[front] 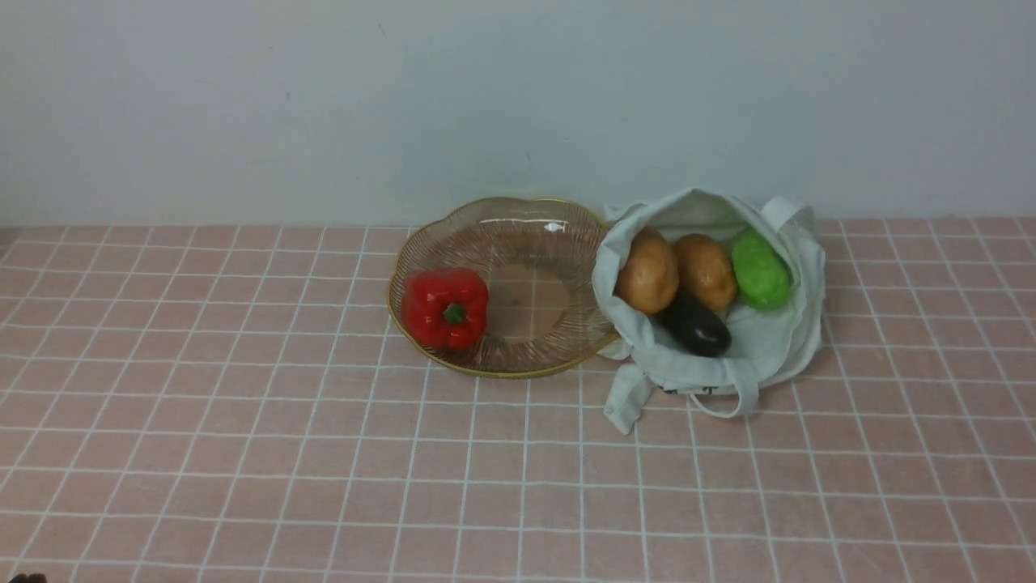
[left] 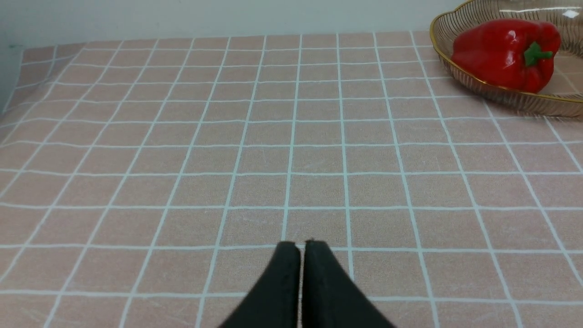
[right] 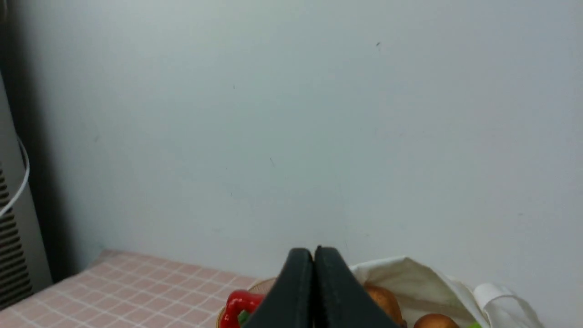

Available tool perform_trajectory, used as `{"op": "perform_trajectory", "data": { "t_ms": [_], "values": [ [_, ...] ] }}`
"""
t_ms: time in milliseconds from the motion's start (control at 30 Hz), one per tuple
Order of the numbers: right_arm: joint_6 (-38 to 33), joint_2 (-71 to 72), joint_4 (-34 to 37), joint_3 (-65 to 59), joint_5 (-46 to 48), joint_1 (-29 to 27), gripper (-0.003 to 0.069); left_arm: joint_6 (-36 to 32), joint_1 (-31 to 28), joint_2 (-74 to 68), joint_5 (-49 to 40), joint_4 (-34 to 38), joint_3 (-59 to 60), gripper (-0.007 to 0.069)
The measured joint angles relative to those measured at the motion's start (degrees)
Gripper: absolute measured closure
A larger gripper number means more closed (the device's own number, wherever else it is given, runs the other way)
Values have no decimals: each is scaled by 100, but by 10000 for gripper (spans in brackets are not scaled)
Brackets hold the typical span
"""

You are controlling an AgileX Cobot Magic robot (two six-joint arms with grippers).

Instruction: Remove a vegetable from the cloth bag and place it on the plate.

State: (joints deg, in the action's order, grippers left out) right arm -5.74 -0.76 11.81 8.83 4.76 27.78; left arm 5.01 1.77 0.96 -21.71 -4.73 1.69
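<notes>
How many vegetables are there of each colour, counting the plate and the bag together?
Red: 1, pepper, on the plate
Brown: 2, potatoes, in the bag
Green: 1, green vegetable, in the bag
Dark purple: 1, eggplant, in the bag
Total: 5

Only the robot's fingers showed clearly. The left gripper [left: 301,246] had two matte black fingers [left: 273,291], broad at the base and tapering to narrow, rounded tips, with a faintly grainy surface and paler inner edges. The right gripper [right: 313,251] looked alike, with two plain black wedge-shaped fingers [right: 341,291] ending in blunt tips. A dark scrap [front: 28,578] at the near left edge of the front view was too small to identify.
</notes>
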Motion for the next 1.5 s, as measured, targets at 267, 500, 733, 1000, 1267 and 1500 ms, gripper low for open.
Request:
{"op": "perform_trajectory", "data": {
  "t_ms": [267, 500, 733, 1000, 1267, 1500],
  "values": [
    [-28, 126, -52, -454, -88, 0, 673, 0, 0, 0, 0, 0, 0, 629],
    [-368, 139, -285, -454, 366, -246, 673, 0, 0, 0, 0, 5, 0, 629],
    [-241, 139, -577, -566, 1638, -1818, 673, 0, 0, 0, 0, 5, 0, 629],
    [-13, 139, -1042, -987, 1785, -2481, 673, 0, 0, 0, 0, 17, 0, 629],
    [196, 139, -1049, -992, 1766, -2204, 673, 0, 0, 0, 0, 17, 0, 629],
    [225, 139, -1049, -992, 1765, -2187, 673, 0, 0, 0, 0, 17, 0, 629]
  ]
}}
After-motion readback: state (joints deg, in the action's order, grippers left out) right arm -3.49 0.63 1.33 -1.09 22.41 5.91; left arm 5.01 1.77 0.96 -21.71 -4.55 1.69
